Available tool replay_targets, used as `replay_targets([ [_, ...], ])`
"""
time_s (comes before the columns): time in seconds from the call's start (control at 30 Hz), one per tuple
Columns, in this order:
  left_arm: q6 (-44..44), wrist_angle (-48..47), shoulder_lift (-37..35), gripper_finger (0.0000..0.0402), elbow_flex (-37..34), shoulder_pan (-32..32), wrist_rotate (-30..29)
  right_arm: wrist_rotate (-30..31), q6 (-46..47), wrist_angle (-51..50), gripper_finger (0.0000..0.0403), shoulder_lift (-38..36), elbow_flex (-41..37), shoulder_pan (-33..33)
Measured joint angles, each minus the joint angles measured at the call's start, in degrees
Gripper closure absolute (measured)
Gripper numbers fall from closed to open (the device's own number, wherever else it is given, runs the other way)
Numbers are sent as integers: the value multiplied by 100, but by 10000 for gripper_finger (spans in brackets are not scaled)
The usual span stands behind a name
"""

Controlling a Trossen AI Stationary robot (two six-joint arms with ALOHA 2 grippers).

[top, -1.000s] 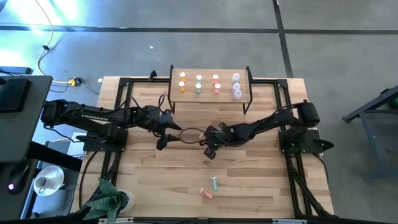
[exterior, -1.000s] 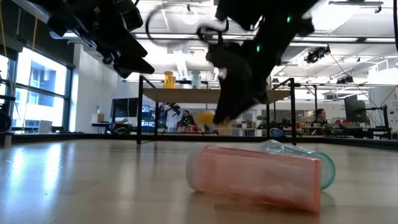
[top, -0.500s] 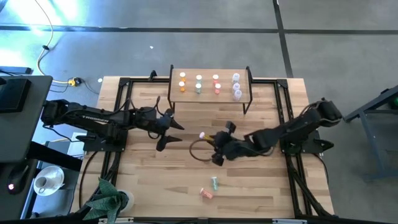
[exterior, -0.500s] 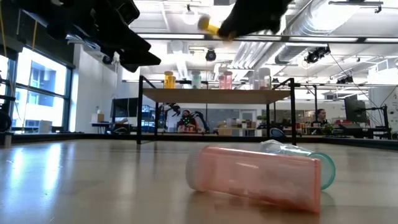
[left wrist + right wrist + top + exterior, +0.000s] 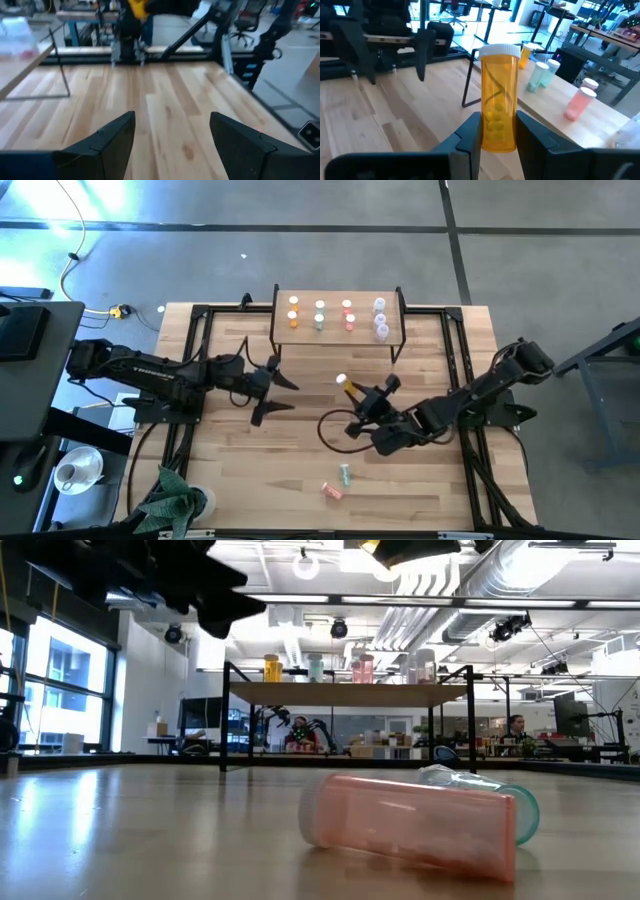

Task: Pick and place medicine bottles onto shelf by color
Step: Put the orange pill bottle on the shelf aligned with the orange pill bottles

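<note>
My right gripper [image 5: 358, 402] is shut on an orange bottle [image 5: 498, 100] with a white cap, high above the middle of the table; it also shows at the top of the low view [image 5: 375, 545]. My left gripper [image 5: 275, 397] is open and empty, left of it [image 5: 172, 135]. The shelf [image 5: 338, 292] stands at the far edge with orange, green, pink and clear bottles upright on it in rows. A pink bottle [image 5: 410, 820] and a green bottle [image 5: 485, 795] lie on their sides on the table near the front edge [image 5: 332, 491]. My right gripper pinches the orange bottle's lower body [image 5: 492, 135] between its two fingers [image 5: 470, 131], one on each side. The bottle points out beyond the fingertips, its white cap [image 5: 498, 50] farthest from the wrist. It is lifted clear of the table.
Black frame rails run along the table's left and right sides [image 5: 200, 360]. A green plant [image 5: 175, 500] sits at the near left corner. Bare wood lies between the shelf and the two lying bottles.
My right gripper has risen with the orange bottle and drawn slightly away from my left gripper, toward the table's right and far side. The bottle has gone from just above the table to well above shelf height.
</note>
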Motion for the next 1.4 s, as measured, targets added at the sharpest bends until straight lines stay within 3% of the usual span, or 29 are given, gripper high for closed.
replay_targets([
  [0.27, 5, 650, 0, 156, 0, -347, -11, -310, -613, 999, 318, 301, -2, -124],
  [0.57, 495, 1128, 253, 156, 0, -788, -12, -2036, -2385, 3287, 318, 812, -2, -251],
  [0.9, 500, 2989, 1359, 156, 4, -978, -189, -3425, -2554, 3506, 318, 941, -2, -454],
  [1.4, 730, 3751, 1484, 156, 4, -1330, -250, -3500, -2478, 3511, 318, 941, -2, -439],
])
